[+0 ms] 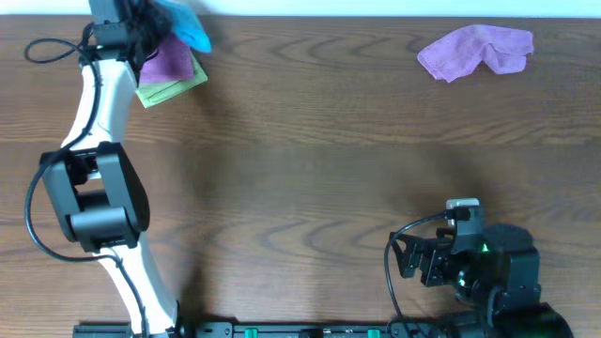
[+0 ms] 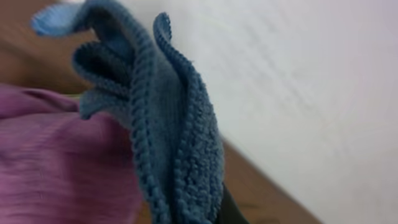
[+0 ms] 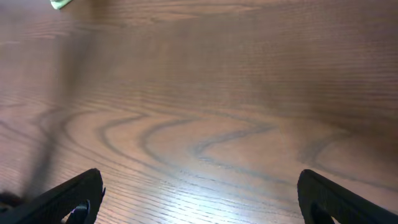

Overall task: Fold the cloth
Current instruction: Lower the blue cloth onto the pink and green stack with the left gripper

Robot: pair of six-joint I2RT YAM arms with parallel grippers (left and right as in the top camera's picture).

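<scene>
While my left gripper (image 1: 150,33) pinches the bunched blue cloth (image 2: 168,124) above a purple cloth (image 1: 169,61), my right gripper (image 3: 200,190) hangs wide open over the table (image 1: 310,141).

The brown wood-grain table (image 1: 310,160) carries cloths at two spots. A crumpled purple cloth (image 1: 476,51) lies well beyond the right gripper (image 1: 406,255), far from it. A light green cloth (image 1: 178,87) lies flat right by the left gripper (image 1: 160,28), with a second purple cloth (image 1: 169,61) resting on it.
</scene>
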